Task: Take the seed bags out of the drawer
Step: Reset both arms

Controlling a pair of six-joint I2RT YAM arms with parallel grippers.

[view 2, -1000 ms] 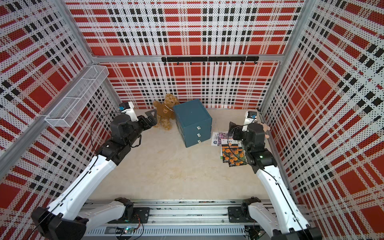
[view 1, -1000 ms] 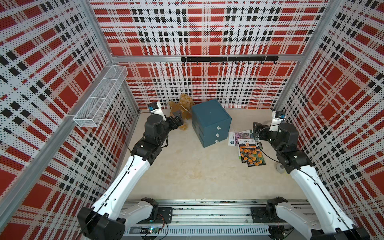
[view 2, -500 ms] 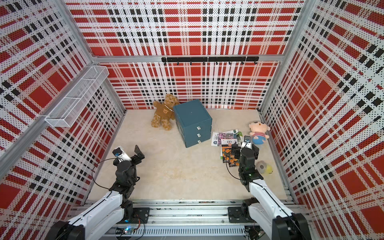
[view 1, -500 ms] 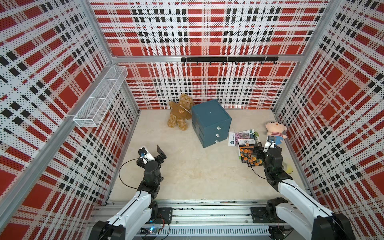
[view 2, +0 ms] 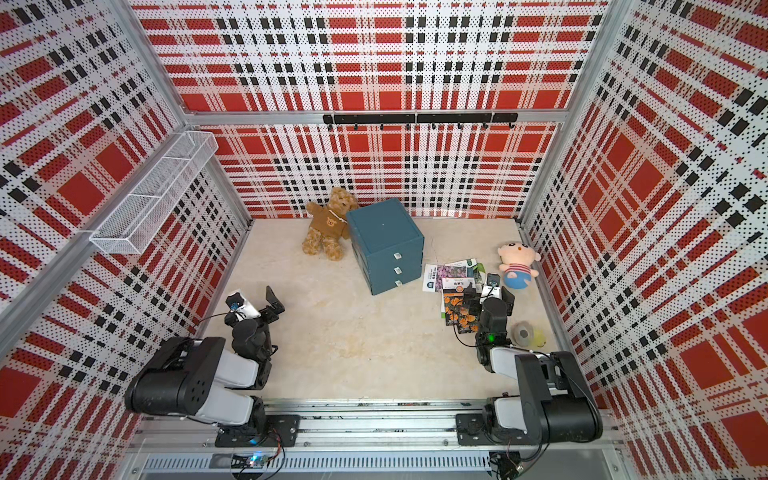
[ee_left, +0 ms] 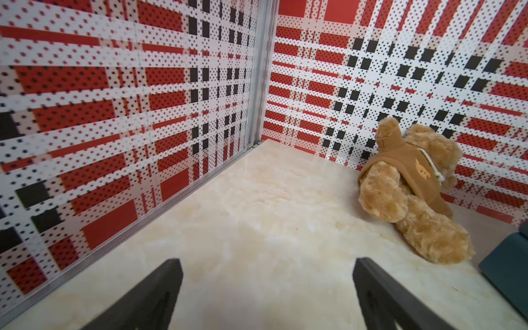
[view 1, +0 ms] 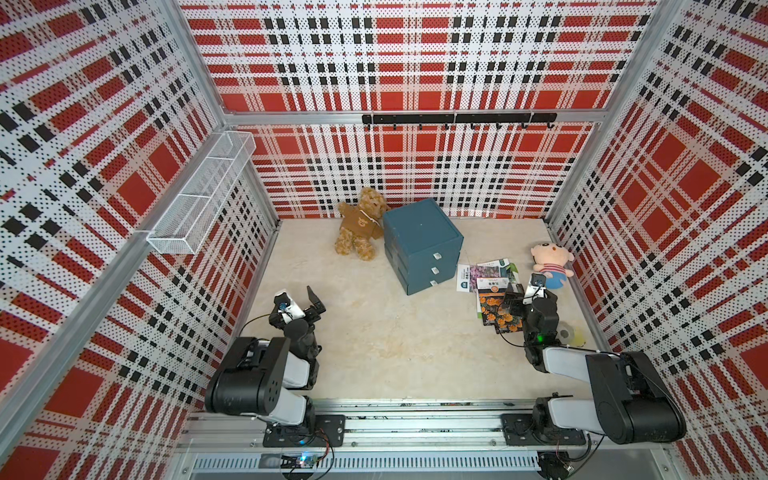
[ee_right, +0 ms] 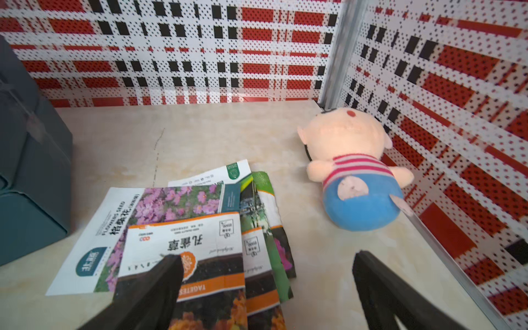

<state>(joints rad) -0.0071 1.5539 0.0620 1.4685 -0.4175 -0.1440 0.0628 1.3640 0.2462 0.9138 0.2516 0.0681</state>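
Observation:
Several seed bags [view 1: 490, 286] [view 2: 455, 286] lie overlapping on the floor just right of the blue drawer cabinet [view 1: 419, 245] [view 2: 384, 245], whose three drawers are all shut. In the right wrist view the seed bags [ee_right: 185, 237] show purple flowers, green leaves and orange flowers on black. My right gripper [view 1: 527, 300] [ee_right: 267, 260] hovers open over the pile's near right edge, holding nothing. My left gripper [view 1: 313, 302] [ee_left: 267, 265] stands open and empty over bare floor at the near left, far from the bags.
A brown teddy bear [view 1: 359, 228] leans against the cabinet's left side. A pink plush doll [view 1: 550, 264] sits by the right wall. A small grey and yellow object [view 1: 567, 332] lies beside the right arm. A wire basket [view 1: 199, 199] hangs on the left wall.
Both arms have pulled back from beside the cabinet toward the near rail and folded low. The plush doll is now uncovered, but the right gripper still hides part of the pile of bags. Both grippers stayed open.

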